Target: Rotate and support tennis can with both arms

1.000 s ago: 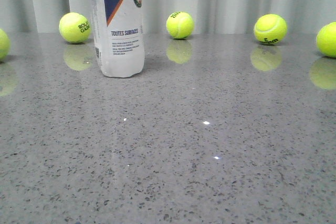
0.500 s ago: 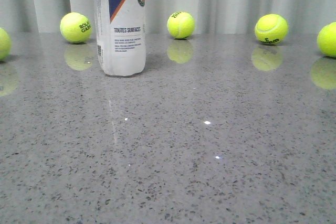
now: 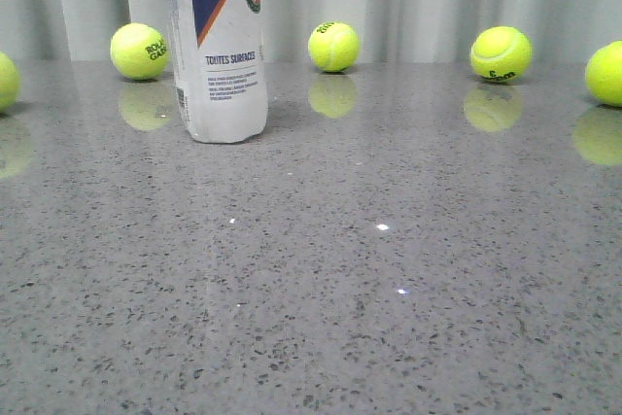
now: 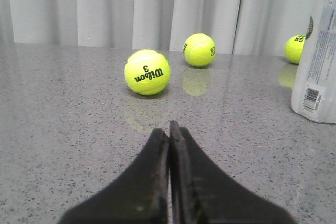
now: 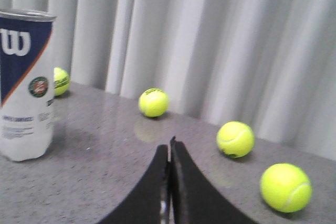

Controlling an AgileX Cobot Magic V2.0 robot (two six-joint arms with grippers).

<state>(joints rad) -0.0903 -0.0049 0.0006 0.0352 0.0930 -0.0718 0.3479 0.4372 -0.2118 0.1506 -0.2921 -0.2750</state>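
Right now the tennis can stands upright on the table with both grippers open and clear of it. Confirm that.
Not quite. The tennis can does stand upright on the table, clear of both grippers, but they are shut, not open. The left wrist view shows the left gripper with fingers pressed together, and the right wrist view shows the same for the right gripper.

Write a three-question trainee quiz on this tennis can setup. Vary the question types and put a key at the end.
1. True or false: the tennis can stands upright on the table.
2. What state are the left gripper and right gripper in: A) both open, B) both shut, C) one gripping the can?
3. Fill in: neither gripper touches the ____.

Key: 1 true; 2 B; 3 can.
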